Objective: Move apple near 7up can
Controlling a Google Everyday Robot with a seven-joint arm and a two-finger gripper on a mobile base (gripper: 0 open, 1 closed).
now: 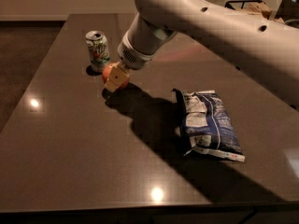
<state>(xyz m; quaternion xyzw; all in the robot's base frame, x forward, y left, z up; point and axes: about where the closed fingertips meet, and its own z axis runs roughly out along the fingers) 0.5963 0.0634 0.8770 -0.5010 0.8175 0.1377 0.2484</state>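
Note:
The red apple [108, 73] is held in my gripper [115, 80], low over the dark table [70, 139] at its far left part. One tan finger [117, 79] covers the apple's near side. The gripper is shut on the apple. The 7up can [98, 51], silver-white with green markings and a shiny top, stands upright just behind and to the left of the apple, a small gap away. My white arm reaches in from the upper right.
A blue-and-white crinkled snack bag [209, 125] lies flat on the right half of the table. A dark wire basket [246, 5] stands on the table's far right part. The table's front edge [140, 204] runs along the bottom, with floor to the left.

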